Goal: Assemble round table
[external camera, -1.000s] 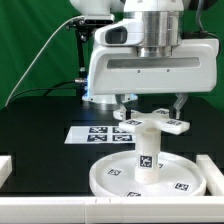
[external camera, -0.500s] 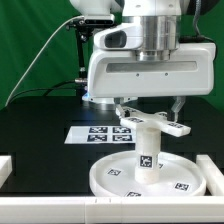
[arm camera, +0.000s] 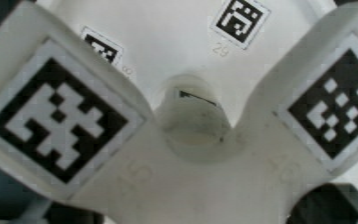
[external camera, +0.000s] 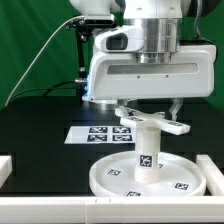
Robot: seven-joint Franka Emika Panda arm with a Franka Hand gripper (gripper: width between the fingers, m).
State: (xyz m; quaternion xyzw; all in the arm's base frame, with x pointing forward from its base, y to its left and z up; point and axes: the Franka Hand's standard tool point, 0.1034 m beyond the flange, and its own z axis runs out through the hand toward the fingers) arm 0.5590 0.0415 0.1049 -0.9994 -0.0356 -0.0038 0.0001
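The large round rimmed disc lies flat at the front of the table. The short cylindrical post stands upright at its centre. My gripper is open around the cross-shaped piece, which lies level on top of the post, one finger on each side. I cannot tell whether the cross is seated on the post. In the wrist view the tagged arms of the cross fill the picture, with the hub socket at the centre and dark fingertips at the edges.
The marker board lies on the black table behind the disc. White edge rails run along the front and stand at both sides. A green backdrop and cables are behind the arm.
The gripper has come down slightly around the cross-shaped piece. The disc and post have not moved.
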